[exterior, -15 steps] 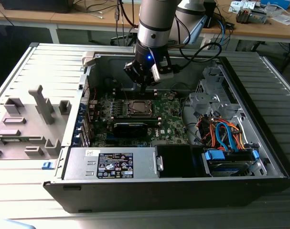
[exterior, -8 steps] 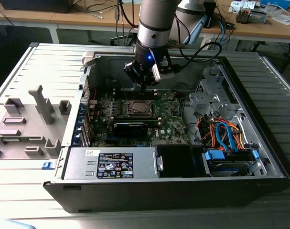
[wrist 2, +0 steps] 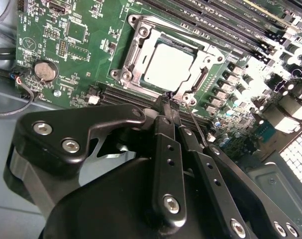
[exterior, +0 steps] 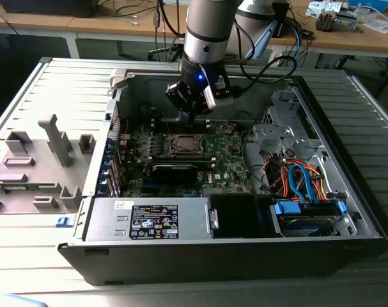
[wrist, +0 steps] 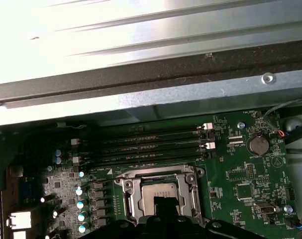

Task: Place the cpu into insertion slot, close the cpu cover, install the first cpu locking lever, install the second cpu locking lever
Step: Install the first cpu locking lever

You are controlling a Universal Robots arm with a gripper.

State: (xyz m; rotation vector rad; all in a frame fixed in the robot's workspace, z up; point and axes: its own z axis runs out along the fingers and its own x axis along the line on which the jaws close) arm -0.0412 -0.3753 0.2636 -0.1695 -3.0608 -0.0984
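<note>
Bright light from above glares white on the metal table top. Inside the case it is dimmer. The gripper point(wrist 2: 173, 102) looks dark and a bit blurry up close.

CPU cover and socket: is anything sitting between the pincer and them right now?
Nothing visible. In the second wrist view the pincer hangs right at the edge of the cpu cover, which lies flat around the cpu seated in the insertion slot. A thin wire lever runs beside the fingertips, not across the path.
</note>
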